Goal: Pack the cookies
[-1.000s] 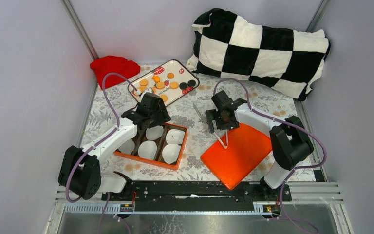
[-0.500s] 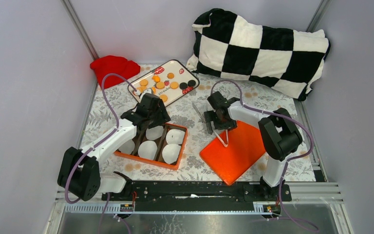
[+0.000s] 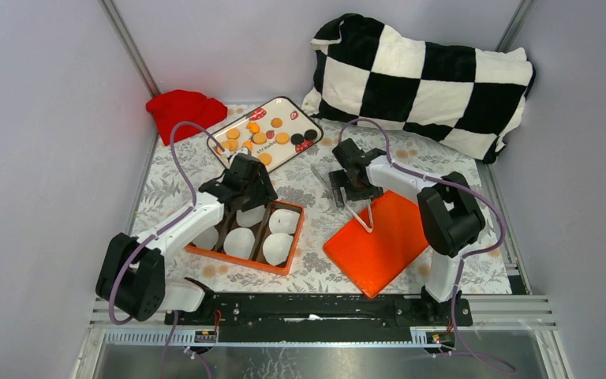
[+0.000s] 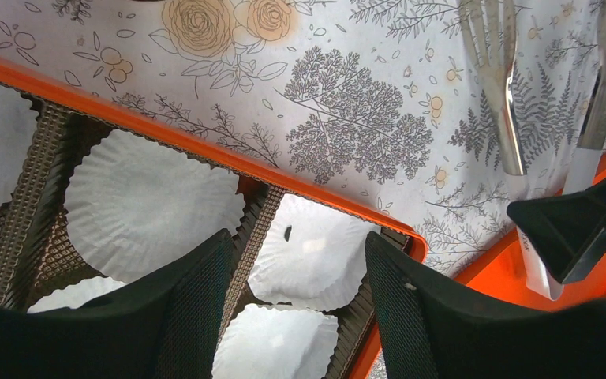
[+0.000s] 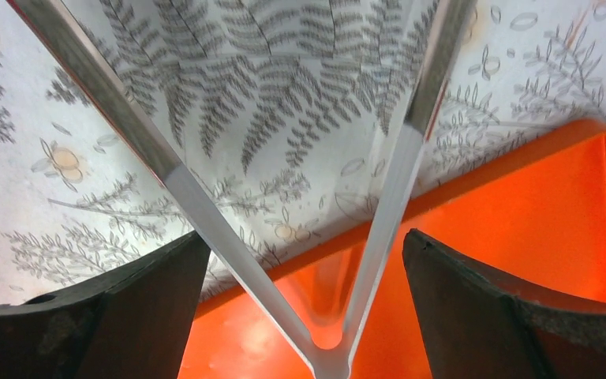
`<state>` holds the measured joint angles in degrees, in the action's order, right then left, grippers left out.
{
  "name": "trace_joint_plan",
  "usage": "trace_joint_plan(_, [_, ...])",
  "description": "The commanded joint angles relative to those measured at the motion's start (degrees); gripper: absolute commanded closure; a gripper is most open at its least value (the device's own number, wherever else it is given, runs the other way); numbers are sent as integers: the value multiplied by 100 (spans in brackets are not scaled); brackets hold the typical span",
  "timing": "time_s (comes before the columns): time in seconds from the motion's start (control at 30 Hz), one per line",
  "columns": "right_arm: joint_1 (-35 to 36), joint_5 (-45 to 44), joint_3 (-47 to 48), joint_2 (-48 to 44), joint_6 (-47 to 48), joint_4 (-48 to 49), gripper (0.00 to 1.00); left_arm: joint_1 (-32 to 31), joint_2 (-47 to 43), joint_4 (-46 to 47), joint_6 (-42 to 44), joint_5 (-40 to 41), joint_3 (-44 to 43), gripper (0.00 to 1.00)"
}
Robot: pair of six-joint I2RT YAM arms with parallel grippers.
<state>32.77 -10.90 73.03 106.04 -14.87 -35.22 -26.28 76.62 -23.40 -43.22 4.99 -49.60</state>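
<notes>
Overhead, the cookies (image 3: 259, 137) lie on a white tray (image 3: 281, 99) at the far side of the floral tablecloth (image 3: 316, 272), close to the left arm. An orange box (image 3: 241, 261) holding white paper liners (image 3: 239, 242) sits nearer the left arm. The left gripper (image 3: 252, 193) hovers over the box's far edge. An orange lid (image 3: 379, 253) lies to the right, with metal tongs (image 3: 360, 217) resting partly on it. The right gripper (image 3: 347, 192) is positioned at the tongs. A red cloth (image 3: 183, 109) and a checkered pillow (image 3: 422, 79) lie along the back.

Left wrist view: the left gripper (image 4: 296, 237) has its jaws spread wide with nothing between them. Below it are the liners (image 4: 150, 205) and the box rim (image 4: 166, 136). The tongs' forked tips (image 4: 505, 118) lie on the cloth beyond, and the right gripper (image 4: 576, 225) shows at the edge.

Right wrist view: the right gripper (image 5: 304, 241) has its jaws spread wide, straddling both arms of the tongs (image 5: 173, 178). Whether the fingers (image 5: 110, 308) touch the arms cannot be determined. The tongs' joined end lies on the lid (image 5: 521, 197).
</notes>
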Motion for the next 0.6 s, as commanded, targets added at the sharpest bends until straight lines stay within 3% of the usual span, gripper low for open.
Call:
trace_joint_plan(0.0, [8,-67,440,383,213,5,0,-35,101,261,-15,-148,119,32])
trace_joint_plan(0.57, [8,450,587,1431,317,83,0,-33,168,313,16,-144,165,32])
